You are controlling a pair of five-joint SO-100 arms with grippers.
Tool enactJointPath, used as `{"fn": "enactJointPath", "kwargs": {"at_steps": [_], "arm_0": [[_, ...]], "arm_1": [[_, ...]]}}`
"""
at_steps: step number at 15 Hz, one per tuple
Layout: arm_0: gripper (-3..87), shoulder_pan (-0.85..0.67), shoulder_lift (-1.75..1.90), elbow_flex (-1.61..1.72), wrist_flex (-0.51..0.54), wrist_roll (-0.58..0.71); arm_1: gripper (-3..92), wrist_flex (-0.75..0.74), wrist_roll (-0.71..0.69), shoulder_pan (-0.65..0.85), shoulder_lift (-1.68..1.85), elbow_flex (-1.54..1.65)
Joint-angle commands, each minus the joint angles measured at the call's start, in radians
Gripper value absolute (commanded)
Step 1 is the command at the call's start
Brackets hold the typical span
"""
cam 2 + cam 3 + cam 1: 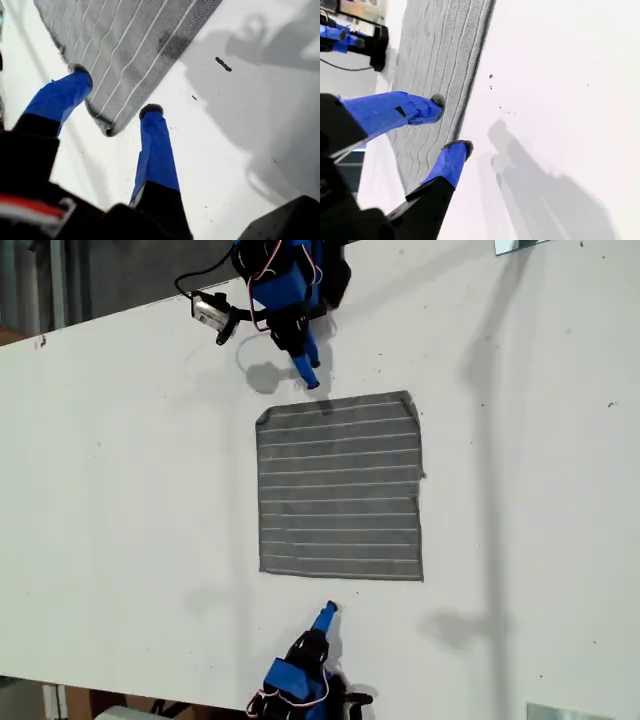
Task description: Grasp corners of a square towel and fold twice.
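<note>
Tools [115,107] [454,123] open at towel [340,488] edges, no writing legible

The square grey towel [340,488] is soft woven cloth, matt, with a ribbed weave and thin raised white stripes; its hem looks coarser and darker. The white table [120,490] is smooth and matt, with a few dark specks. My first gripper [116,92] and my second gripper [454,122] show smooth blue fingers with a slight sheen, on matt black bodies.
</note>
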Motion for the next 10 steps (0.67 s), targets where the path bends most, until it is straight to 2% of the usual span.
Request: {"fn": "enactJointPath", "kwargs": {"at_steps": [1, 3, 4, 5, 6, 7, 8, 9, 10], "arm_0": [[13.8, -0.083, 0.005, 0.005, -0.003, -0.048], [13.8, -0.086, 0.005, 0.005, -0.003, -0.054], [13.8, -0.091, 0.005, 0.005, -0.003, -0.141], [13.7, -0.103, 0.005, 0.006, -0.011, -0.216], [13.8, -0.029, 0.005, 0.006, -0.008, -0.307], [21.0, 0.029, 0.003, 0.006, -0.005, -0.416], [35.4, 0.077, 0.005, 0.006, -0.003, -0.514], [37.1, 0.084, 0.005, 0.006, -0.003, -0.565], [36.3, 0.057, 0.005, 0.006, -0.003, -0.549]], "arm_1": [[22.5, 0.034, -0.014, 0.133, -0.003, -0.067], [22.5, 0.034, -0.014, 0.201, -0.003, -0.067], [23.1, 0.034, -0.014, 0.225, -0.003, -0.067], [27.9, 0.034, -0.014, 0.245, -0.003, -0.067], [29.9, 0.035, -0.008, 0.184, 0.002, -0.067], [29.6, -0.006, 0.021, 0.060, 0.003, -0.052], [29.2, -0.066, 0.092, -0.052, 0.003, -0.023], [27.4, -0.095, 0.101, -0.100, 0.003, -0.012], [20.4, -0.046, 0.101, -0.104, 0.003, -0.025]]}}
